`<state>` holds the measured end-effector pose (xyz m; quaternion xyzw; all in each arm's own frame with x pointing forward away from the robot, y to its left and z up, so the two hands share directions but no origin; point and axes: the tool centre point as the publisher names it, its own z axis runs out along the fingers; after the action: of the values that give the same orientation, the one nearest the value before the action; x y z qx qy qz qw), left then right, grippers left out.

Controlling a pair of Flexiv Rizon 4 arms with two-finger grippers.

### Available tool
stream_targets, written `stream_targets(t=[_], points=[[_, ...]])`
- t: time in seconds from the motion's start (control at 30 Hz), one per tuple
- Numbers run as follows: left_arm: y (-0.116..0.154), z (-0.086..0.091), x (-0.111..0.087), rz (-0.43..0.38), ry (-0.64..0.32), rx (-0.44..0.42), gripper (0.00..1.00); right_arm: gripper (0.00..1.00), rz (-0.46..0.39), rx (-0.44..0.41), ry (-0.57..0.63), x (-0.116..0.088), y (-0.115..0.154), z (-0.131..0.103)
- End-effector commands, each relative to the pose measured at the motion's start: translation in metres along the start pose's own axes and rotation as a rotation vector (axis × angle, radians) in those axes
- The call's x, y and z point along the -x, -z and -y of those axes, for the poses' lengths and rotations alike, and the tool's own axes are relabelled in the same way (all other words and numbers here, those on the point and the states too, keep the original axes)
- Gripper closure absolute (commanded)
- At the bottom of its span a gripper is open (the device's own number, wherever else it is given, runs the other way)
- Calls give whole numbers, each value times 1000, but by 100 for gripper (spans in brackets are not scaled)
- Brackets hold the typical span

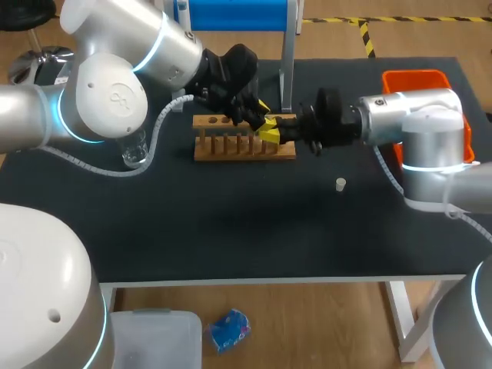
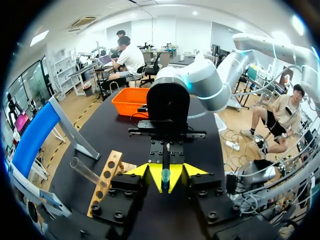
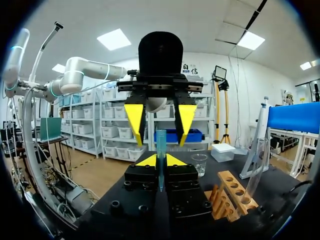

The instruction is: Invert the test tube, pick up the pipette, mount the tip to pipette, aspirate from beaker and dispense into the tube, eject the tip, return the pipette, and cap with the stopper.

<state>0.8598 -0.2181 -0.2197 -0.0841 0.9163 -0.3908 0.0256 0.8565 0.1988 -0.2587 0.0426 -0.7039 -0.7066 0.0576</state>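
Note:
A slim teal-tinted tube (image 3: 160,155) stands between the yellow tips of my right gripper (image 3: 161,161), which is shut on it. My left gripper (image 3: 160,120) faces it from ahead, its fingers spread open on either side of the tube's far end without touching it. In the left wrist view the tube's round end (image 2: 165,175) shows in the middle of the left gripper (image 2: 165,181). In the head view both grippers, left (image 1: 257,115) and right (image 1: 275,132), meet over the right end of the wooden rack (image 1: 244,146). A clear tube (image 3: 255,170) stands in the rack (image 3: 232,195).
A glass beaker (image 1: 134,150) stands left of the rack, under my left arm. A small white stopper (image 1: 340,183) lies on the black mat to the right. An orange bin (image 1: 415,81) sits at the back right. A metal stand (image 1: 288,61) with a blue top rises behind the rack.

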Motion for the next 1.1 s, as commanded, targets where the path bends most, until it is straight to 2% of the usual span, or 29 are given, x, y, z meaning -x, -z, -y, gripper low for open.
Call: stream_targets(t=[0.03,0.63,1.1], points=[[0,1,1,-3,1,5,0,100,-1,-4,2,-4,9,-1],[0,1,1,-3,1,5,0,100,48,-12,16,-9,85,4],[0,1,1,-3,1,5,0,100,64,-17,20,-11,91,8]])
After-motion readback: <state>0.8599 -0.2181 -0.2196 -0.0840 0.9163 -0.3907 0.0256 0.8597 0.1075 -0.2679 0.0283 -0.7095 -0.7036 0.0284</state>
